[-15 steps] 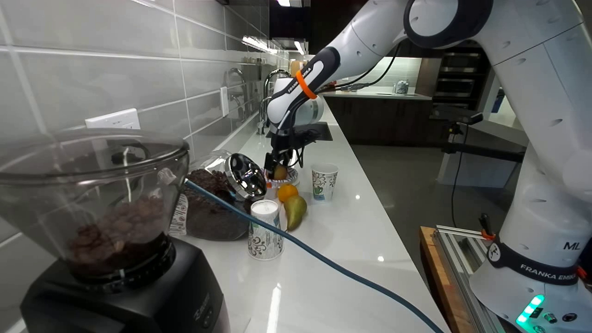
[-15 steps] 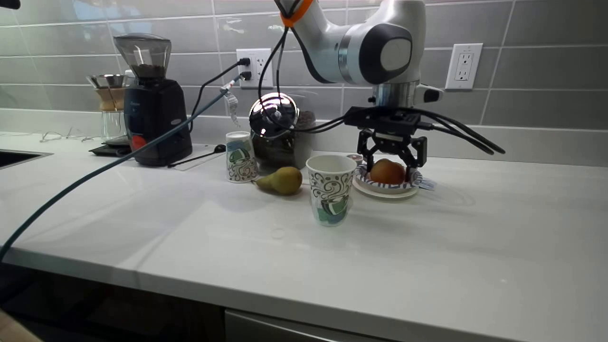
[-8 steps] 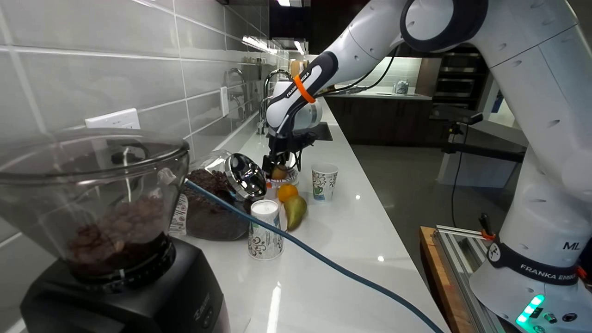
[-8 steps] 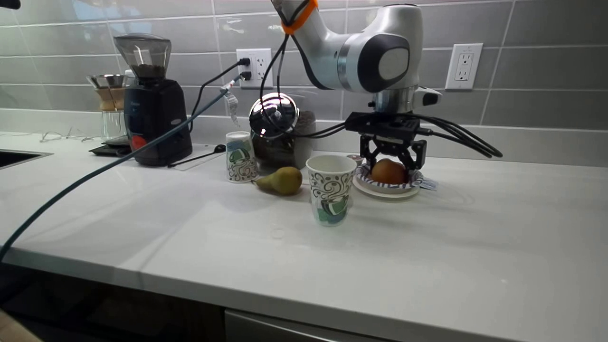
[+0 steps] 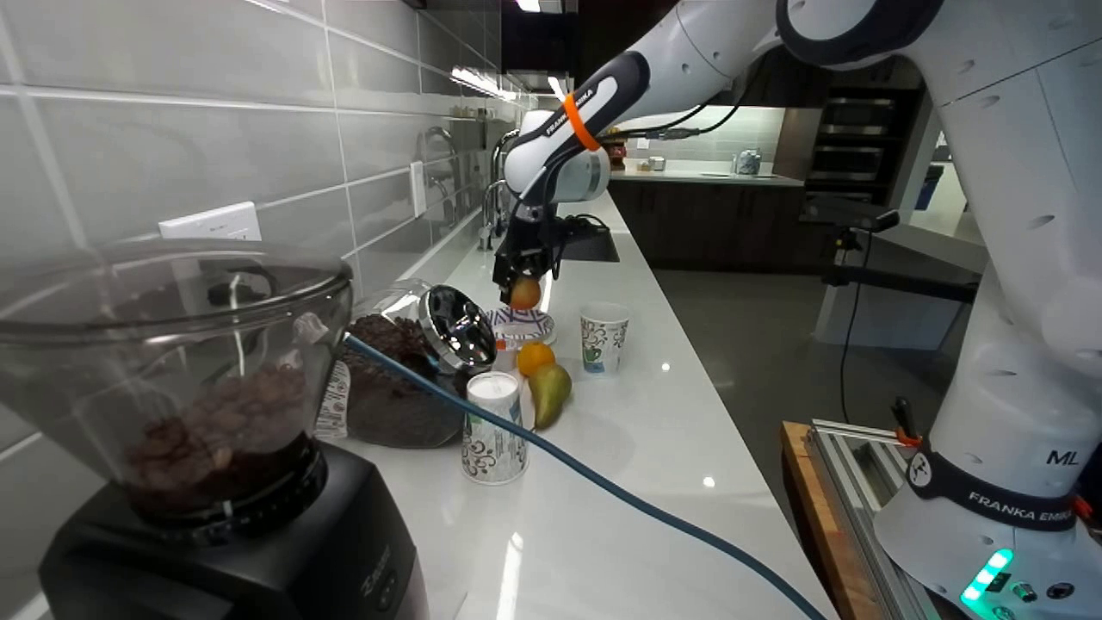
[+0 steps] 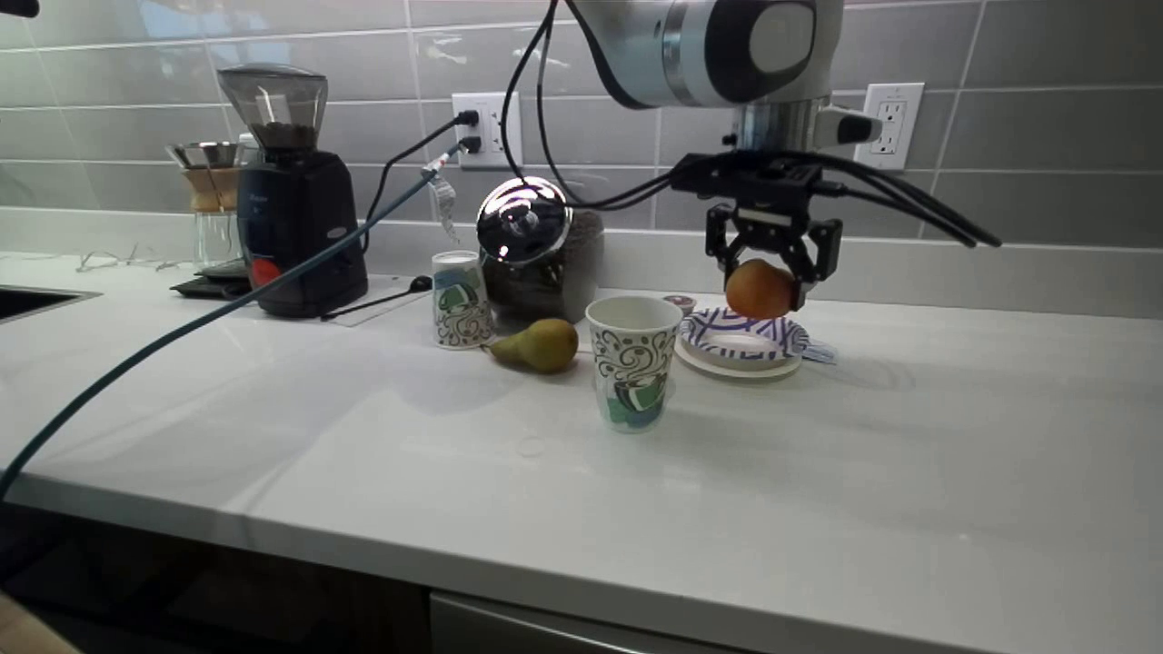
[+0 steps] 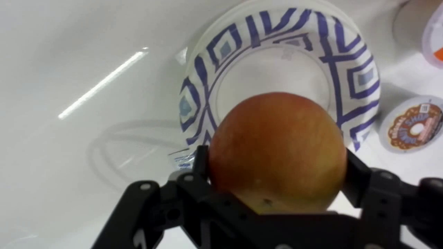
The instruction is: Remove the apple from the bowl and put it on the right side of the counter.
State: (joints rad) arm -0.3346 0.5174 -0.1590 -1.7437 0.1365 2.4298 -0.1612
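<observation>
The reddish-yellow apple (image 7: 277, 138) is held in the air between the black fingers (image 7: 200, 157) of my gripper (image 7: 276, 155) in the wrist view. Both fingers touch its sides. In both exterior views the gripper (image 6: 765, 283) is shut on the apple (image 5: 525, 293), which hangs above the bowl. The shallow white bowl with purple patterns (image 6: 702, 334) sits below, also in the wrist view (image 7: 360, 79), with its visible inside bare. A white rim (image 6: 738, 371) shows under it. The glossy white counter (image 6: 472, 481) spreads out around it.
A paper cup (image 6: 631, 363) stands in front of the bowl. A pear (image 6: 543, 346), an orange (image 5: 535, 358), an upturned cup (image 5: 494, 439), a metal-lidded jar (image 6: 536, 291) and small pods (image 7: 412, 128) are nearby. A blue cable (image 5: 594, 478) crosses the grinder side.
The gripper first sank slightly around the apple in the bowl. Now it has risen with the apple, which is clear of the bowl and slightly right of its old spot. The bowl has stayed put.
</observation>
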